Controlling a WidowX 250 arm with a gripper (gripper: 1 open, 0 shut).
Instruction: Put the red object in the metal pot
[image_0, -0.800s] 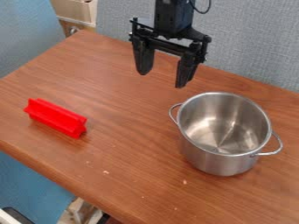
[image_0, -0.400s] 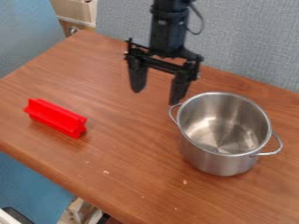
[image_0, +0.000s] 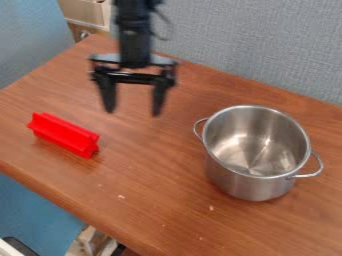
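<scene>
I've got the gripper (image_0: 134, 97) hanging fingers-down and spread wide with nothing in it, red block (image_0: 66, 135) lying below-left of the fingers, pot (image_0: 258, 152) off to their right.

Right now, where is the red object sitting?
The red object lies on the wooden table near its left edge in the camera view, below-left of the open gripper and far left of the metal pot.

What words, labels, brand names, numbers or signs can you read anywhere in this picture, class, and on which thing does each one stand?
None can be read.
red object: plain, no lettering shows.
metal pot: bare steel, no mark shows.
gripper: black and blurred, nothing legible.
wooden table: no print.
</scene>
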